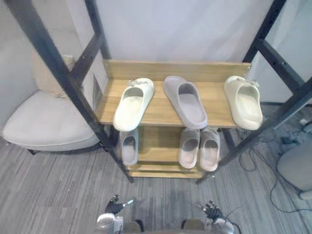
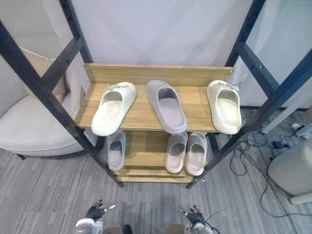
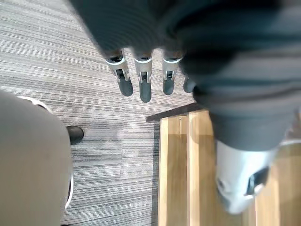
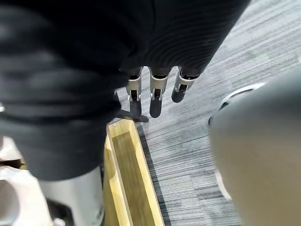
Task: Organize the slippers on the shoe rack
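Your left hand [image 1: 116, 207] hangs low over the grey striped floor [image 1: 58, 185], in front of the shoe rack [image 1: 214, 100]. In its wrist view its fingers [image 3: 144, 84] are straight and a little apart, empty and touching nothing. Left of the rack stands a beige cushioned chair [image 1: 46, 124].

Three slippers lie on the rack's top wooden shelf. A cream slipper [image 1: 132, 105] is at the left, angled, with its near end hanging over the front edge. A grey-mauve slipper [image 1: 185, 101] is in the middle, angled the other way, its near end also past the edge. A second cream slipper [image 1: 243, 102] is at the right end, well apart from the first cream one.

On the lower shelf a lone grey slipper [image 1: 128, 147] sits at the left. To its right a pale pink slipper [image 1: 189, 147] and a second pale pink slipper [image 1: 209, 148] lie side by side, just touching.

Your right hand [image 1: 212, 210] hangs low before the rack's right half. Its fingers [image 4: 155, 96] are straight too — open, carrying nothing, above the floor just off the rack's bottom wooden edge.
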Controlling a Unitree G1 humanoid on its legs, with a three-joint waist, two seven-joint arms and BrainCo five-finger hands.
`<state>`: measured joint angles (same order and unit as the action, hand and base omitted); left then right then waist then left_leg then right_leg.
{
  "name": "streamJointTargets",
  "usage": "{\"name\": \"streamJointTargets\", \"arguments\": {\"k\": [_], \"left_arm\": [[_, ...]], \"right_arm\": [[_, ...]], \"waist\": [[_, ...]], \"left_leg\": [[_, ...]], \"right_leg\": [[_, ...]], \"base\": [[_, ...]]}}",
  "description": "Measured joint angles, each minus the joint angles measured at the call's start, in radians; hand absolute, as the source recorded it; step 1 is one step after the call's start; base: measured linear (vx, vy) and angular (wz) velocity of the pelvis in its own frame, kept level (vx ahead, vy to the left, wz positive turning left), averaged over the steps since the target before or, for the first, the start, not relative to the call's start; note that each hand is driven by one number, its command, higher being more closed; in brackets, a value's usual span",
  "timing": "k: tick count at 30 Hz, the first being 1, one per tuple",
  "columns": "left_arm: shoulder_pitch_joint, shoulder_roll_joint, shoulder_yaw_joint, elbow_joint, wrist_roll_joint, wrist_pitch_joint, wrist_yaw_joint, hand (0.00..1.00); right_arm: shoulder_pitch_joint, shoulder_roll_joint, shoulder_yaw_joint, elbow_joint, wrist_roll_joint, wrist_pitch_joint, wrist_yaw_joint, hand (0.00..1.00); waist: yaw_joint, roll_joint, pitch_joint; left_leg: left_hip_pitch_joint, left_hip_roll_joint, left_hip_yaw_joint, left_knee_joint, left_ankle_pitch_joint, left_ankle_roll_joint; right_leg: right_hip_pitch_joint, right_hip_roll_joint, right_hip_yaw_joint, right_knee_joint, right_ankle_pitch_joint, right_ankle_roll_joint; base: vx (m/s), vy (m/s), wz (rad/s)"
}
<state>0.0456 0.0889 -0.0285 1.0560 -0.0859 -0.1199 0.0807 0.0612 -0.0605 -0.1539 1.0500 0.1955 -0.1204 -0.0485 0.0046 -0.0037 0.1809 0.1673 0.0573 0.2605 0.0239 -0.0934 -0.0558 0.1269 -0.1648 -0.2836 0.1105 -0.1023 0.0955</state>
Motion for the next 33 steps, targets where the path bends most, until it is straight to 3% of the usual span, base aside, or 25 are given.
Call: {"name": "streamJointTargets", "arguments": {"k": [8,11,14,22,33], "left_arm": [[0.002,0.017,0.004,-0.001,0.007,-0.001,-0.001,0.00],[0.004,0.021,0.004,-0.002,0.018,0.000,0.003,0.00],[0.004,0.020,0.001,-0.005,0.028,0.000,0.005,0.00],[0.004,0.025,-0.044,-0.006,0.064,-0.004,0.008,0.00],[0.004,0.027,-0.089,-0.004,0.086,-0.007,0.002,0.00]], "right_arm": [[0.032,0.012,0.053,-0.068,-0.002,-0.004,-0.012,0.00],[0.124,0.012,0.112,-0.308,-0.020,-0.001,-0.021,0.00],[0.225,0.012,0.126,-0.658,-0.110,-0.010,-0.037,0.00],[0.332,0.019,0.123,-1.103,-0.276,-0.047,-0.056,0.00],[0.290,0.008,0.161,-1.278,-0.313,-0.091,-0.073,0.00]], "waist": [[0.002,-0.036,-0.012],[0.000,-0.042,-0.014],[-0.004,-0.044,-0.015],[-0.014,-0.038,-0.022],[-0.018,-0.028,-0.030]], "left_leg": [[0.018,0.018,-0.006,-0.041,0.018,-0.023],[0.014,0.012,-0.004,-0.041,0.018,-0.023],[0.010,0.009,0.006,-0.040,0.019,-0.021],[0.012,0.015,0.012,-0.039,0.019,-0.021],[0.019,0.020,0.028,-0.039,0.018,-0.021]], "right_leg": [[0.027,0.039,-0.006,-0.072,0.032,-0.017],[0.033,0.038,0.001,-0.101,0.049,-0.014],[0.033,0.039,0.016,-0.117,0.063,-0.016],[0.033,0.047,0.026,-0.134,0.073,-0.021],[0.032,0.054,0.043,-0.135,0.078,-0.023]], "base": [[0.00,-0.056,-0.01],[0.00,0.004,-0.02],[0.00,0.006,-0.10],[-0.01,-0.007,-0.03],[0.00,-0.007,-0.05]]}}
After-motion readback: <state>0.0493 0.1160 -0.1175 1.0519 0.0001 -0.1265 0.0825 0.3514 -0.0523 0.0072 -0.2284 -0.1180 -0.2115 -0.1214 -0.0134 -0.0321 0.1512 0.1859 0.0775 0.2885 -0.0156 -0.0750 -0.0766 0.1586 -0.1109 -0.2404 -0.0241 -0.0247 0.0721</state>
